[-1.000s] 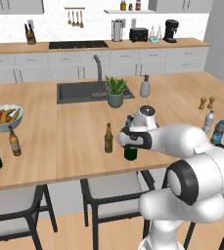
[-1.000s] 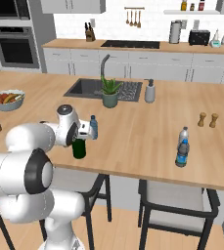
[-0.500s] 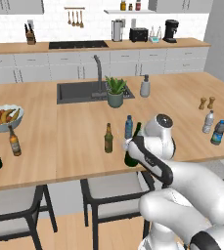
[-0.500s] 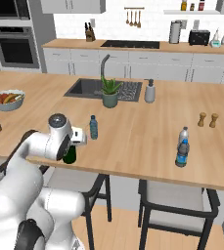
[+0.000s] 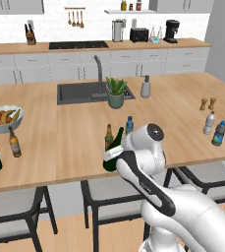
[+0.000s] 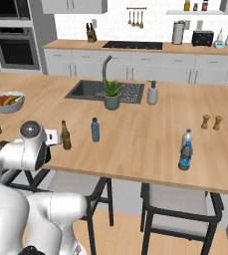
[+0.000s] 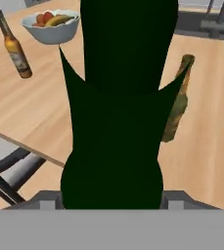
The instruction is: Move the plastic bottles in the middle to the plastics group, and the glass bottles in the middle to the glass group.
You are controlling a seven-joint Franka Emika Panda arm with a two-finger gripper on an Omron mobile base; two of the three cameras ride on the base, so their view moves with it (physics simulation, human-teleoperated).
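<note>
Gripper (image 5: 112,154) clamped on wine bottle (image 5: 115,152) (tilted), just beside amber beer bottle (image 5: 108,137) and blue bottle (image 5: 129,125).

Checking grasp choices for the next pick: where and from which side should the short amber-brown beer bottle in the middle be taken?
Grip the short amber-brown beer bottle at its slim neck, from above: it stands upright, and the small blue plastic bottle stands close beside it.
</note>
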